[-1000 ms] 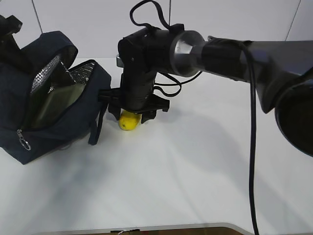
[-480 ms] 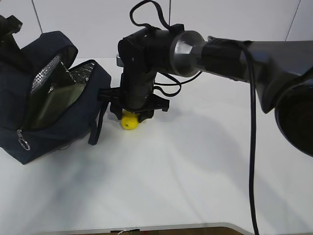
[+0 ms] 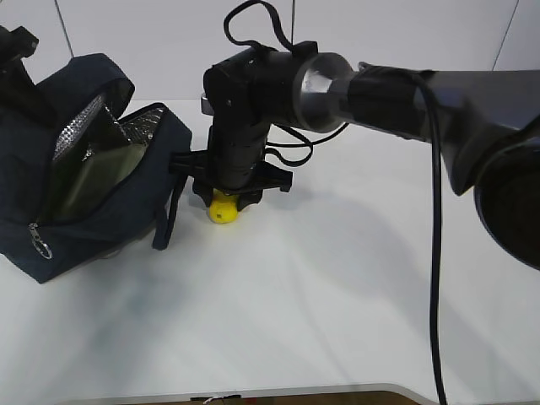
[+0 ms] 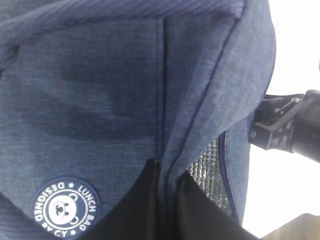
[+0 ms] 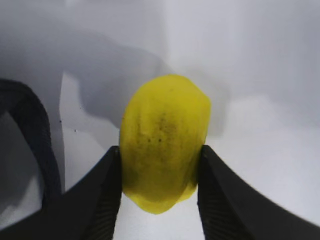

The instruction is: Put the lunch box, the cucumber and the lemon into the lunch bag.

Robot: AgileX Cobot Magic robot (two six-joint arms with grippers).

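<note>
Right gripper (image 3: 224,202) down on the lemon (image 3: 223,207), just beside the lunch bag (image 3: 80,211) on the white table (image 3: 337,295). Right wrist view only: both fingers (image 5: 102,200) pressed against the lemon's (image 5: 164,140) sides, clamped on it; bag strap (image 5: 37,135) at left. Exterior view only: bag unzipped, foil lining (image 3: 76,126) showing, ring pull (image 3: 42,246) hanging low. Left wrist view only: left gripper (image 4: 167,200) pinched tight on a fold of the bag's (image 4: 100,100) navy fabric, round bear logo patch (image 4: 66,208) nearby.
</note>
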